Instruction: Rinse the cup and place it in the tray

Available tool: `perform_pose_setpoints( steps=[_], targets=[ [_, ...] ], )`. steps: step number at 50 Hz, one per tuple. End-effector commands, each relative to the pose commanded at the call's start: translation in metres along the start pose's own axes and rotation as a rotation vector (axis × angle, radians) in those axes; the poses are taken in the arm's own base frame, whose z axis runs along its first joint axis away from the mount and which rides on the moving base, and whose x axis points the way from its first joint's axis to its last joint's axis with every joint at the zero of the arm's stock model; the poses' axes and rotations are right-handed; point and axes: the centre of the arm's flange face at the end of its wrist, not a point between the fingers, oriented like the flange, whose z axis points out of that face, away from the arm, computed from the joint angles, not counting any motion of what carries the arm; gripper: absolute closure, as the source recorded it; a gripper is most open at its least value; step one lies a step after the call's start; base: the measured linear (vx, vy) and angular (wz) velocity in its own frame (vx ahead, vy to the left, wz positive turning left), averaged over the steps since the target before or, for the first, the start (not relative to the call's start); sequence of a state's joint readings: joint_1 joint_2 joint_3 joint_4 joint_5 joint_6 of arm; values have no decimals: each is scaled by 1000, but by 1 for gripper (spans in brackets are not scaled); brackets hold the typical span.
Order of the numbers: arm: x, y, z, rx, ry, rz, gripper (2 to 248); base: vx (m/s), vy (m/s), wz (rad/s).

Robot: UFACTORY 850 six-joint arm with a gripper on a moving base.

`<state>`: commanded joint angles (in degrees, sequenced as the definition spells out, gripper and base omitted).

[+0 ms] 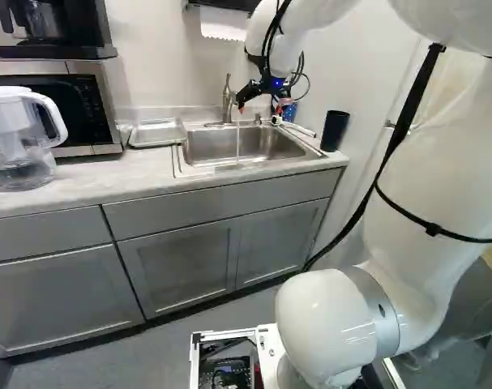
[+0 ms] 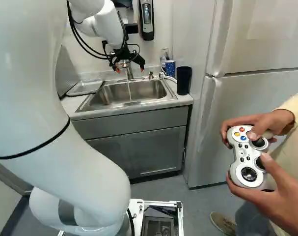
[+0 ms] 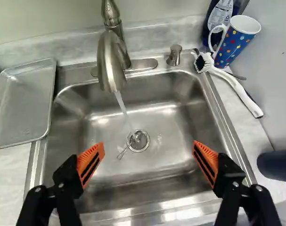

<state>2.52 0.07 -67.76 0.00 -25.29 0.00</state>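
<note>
Wide open, the tool [image 2: 130, 69] hangs over the sink [image 2: 146, 90], the spotted cup [image 2: 170, 67] standing right of upper centre in the right base view, partly blocked in the left, with only the wrist view revealing the drain [image 3: 141, 140].

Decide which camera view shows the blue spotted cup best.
The wrist view: the blue spotted cup appears largest there, its handle, rim and dots plain. The right base view shows it small, handle unclear; the left base view gives only a little blue patch.

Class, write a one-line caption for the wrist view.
Open end effector above the sink, faucet running, the spotted blue cup ungripped beside the dish brush.
</note>
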Motion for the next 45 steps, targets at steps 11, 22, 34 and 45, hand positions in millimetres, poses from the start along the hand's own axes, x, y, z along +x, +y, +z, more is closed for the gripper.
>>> perform_pose_setpoints(
  steps=[11, 22, 34, 45],
  targets=[
    [-5, 11, -7, -15, 28, 16, 3, 0, 0, 0],
    [-15, 25, -11, -35, 69, 36, 3, 0, 0, 0],
    [-29, 40, -12, -59, 120, 62, 3, 0, 0, 0],
    [-42, 51, -13, -75, 171, 92, 3, 0, 0, 0]
  ],
)
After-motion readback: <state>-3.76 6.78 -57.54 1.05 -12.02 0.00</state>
